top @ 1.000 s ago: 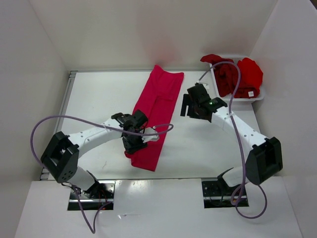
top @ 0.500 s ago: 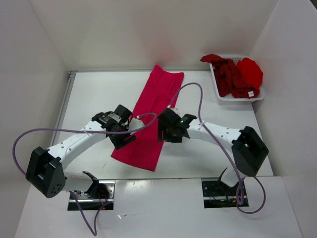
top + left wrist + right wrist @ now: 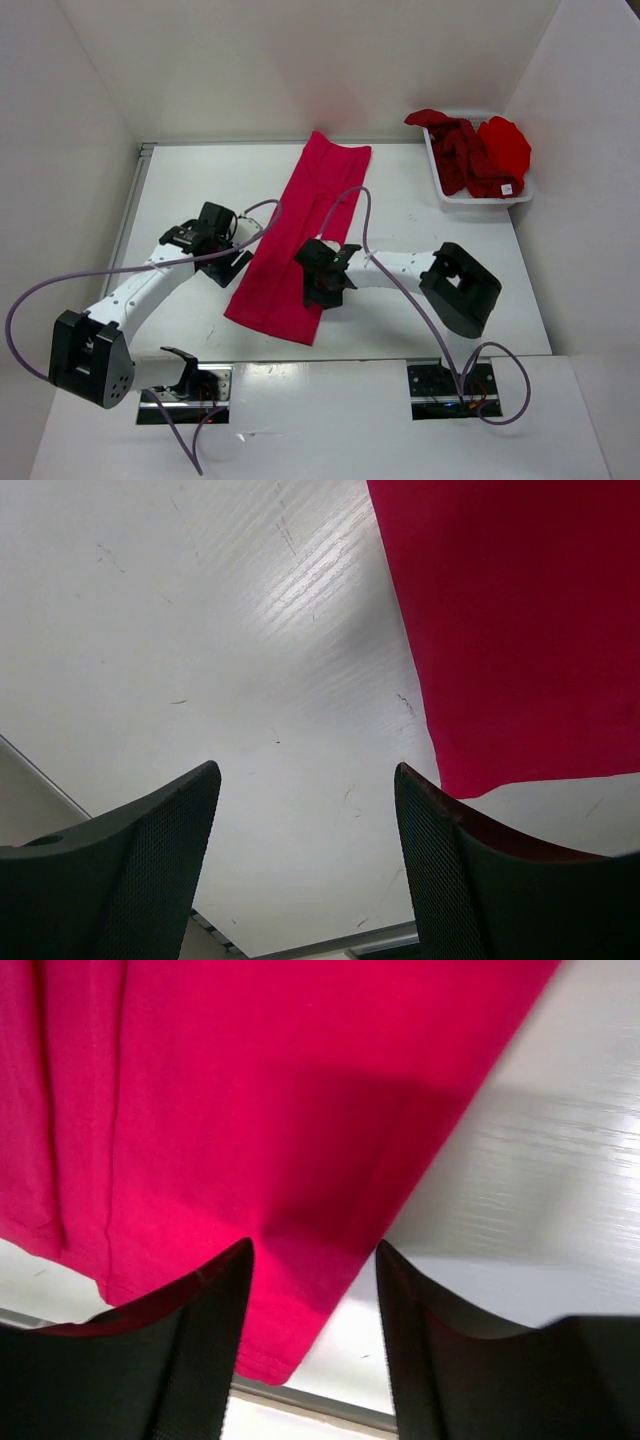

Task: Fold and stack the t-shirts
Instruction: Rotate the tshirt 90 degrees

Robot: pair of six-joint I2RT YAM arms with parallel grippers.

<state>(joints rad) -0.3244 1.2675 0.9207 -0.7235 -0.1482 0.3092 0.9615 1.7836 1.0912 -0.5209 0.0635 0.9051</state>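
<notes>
I'm seeing the crimson shirt (image 3: 300,230) lying flat as a long folded strip across the table (image 3: 185,180), while the maroon shirt (image 3: 458,158) and red shirt (image 3: 507,145) are sitting heaped in the basket (image 3: 480,199) at the far right. My left gripper (image 3: 232,268) is hovering over bare table just left of the strip, fingers apart and holding nothing. My right gripper (image 3: 318,292) is hanging over the strip's near right edge, fingers also apart, with cloth lying below them.

This is looking like a robotics lab test cell, not anybody's home. Plain white panels (image 3: 300,70) are boxing in a white bench (image 3: 430,215) on three sides. The left arm (image 3: 140,285) and the right arm (image 3: 400,268), both small white-and-black robot units, are sitting bolted to metal plates (image 3: 445,385) at its near edge, and purple cables (image 3: 364,215) are looping loose off both.
</notes>
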